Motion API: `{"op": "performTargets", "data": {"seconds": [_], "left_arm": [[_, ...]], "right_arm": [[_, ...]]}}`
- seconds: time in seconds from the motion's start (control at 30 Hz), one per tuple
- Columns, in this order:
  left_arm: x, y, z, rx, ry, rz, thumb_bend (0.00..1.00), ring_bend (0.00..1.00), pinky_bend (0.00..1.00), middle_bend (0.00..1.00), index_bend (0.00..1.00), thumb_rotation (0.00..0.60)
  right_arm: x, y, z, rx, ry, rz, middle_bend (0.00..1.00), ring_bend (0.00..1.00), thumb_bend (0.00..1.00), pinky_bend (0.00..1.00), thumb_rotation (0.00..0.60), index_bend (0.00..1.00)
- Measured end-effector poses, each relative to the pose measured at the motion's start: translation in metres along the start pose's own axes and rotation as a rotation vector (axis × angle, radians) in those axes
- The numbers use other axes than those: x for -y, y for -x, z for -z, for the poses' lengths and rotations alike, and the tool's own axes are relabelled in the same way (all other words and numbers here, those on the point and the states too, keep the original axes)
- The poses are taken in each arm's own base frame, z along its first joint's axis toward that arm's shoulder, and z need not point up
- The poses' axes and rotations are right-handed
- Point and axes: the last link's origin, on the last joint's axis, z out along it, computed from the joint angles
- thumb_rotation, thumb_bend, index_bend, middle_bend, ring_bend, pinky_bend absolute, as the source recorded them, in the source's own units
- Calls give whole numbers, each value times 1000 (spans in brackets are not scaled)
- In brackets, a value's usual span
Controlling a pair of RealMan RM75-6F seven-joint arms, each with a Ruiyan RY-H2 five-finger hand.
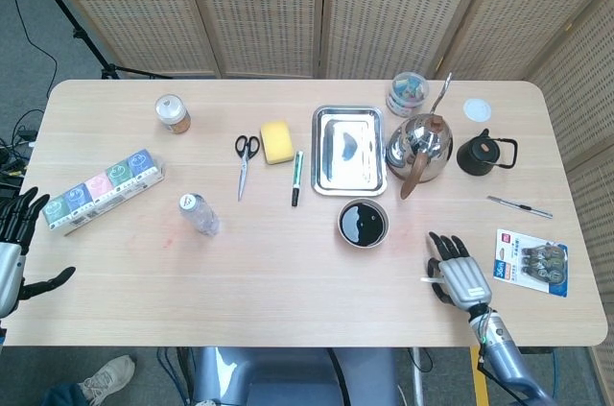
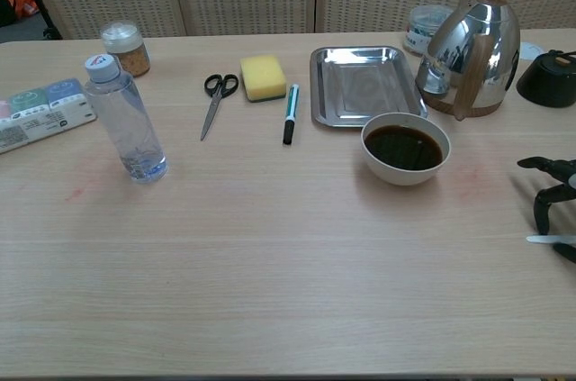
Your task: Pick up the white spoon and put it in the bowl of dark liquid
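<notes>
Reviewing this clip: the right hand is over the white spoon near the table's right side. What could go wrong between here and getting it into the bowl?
1. The white spoon lies flat on the table under the right hand, showing only a thin end; the fingers may slide off it.
2. The bowl of dark liquid looks fairly full, so a dropped spoon could splash.
3. The kettle stands just behind the bowl; a wide swing could clip its handle.
</notes>
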Motion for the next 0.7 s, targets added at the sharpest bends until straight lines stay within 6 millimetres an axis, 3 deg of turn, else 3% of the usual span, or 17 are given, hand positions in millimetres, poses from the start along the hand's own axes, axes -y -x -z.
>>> {"op": "performTargets", "data": {"seconds": [0.43,0.7], "left_arm": [[0,0,1,-1,0,0,0,0,0,0,19,600],[0,0,1,0,-2,0,0,0,0,0,20,600]], "right_arm": [[-1,1,-1,-4,-5,11,0,0,403,0,600,547],[1,-10,0,-58,-25,-30,0,0,404,0,600,559]]}}
